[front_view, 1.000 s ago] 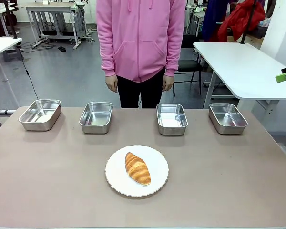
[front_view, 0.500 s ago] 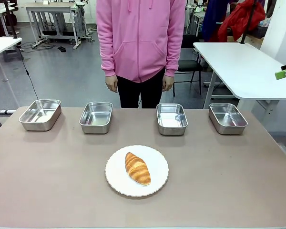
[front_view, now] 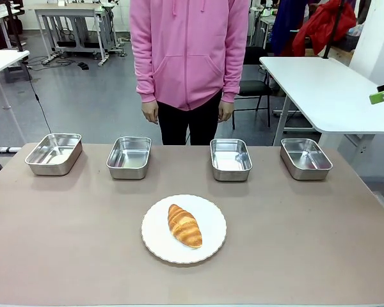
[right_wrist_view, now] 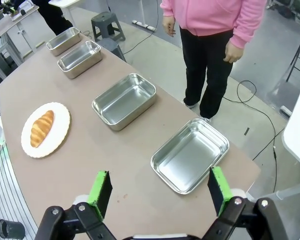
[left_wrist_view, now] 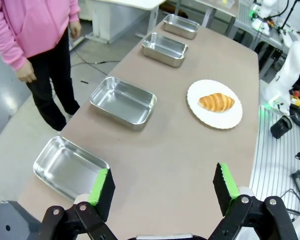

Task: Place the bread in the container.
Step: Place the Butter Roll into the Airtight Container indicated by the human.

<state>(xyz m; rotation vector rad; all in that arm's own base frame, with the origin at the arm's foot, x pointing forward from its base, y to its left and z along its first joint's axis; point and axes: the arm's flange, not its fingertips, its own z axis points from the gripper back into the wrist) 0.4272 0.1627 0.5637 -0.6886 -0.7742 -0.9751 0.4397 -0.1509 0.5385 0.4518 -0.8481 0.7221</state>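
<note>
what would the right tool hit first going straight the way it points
Probably the nearest steel pan, lying between the open right tool's fingers in its wrist view; depth is unclear, so it might meet the bare table beside it.

Bright, even indoor light falls from overhead. On the matte brown counter the shadows are soft and short: a faint rim under the round white scalloped plate and thin dark bands beneath the shiny stainless-steel rectangular pans. The pans' floors mirror pale patches of ceiling light, a mild glare. The glossy golden-brown croissant carries small highlights along its ridges. The front view is sharp from near edge to far rooms. Both wrist views show wide-angle stretching, with the counter's outline bending toward the corners.
</note>
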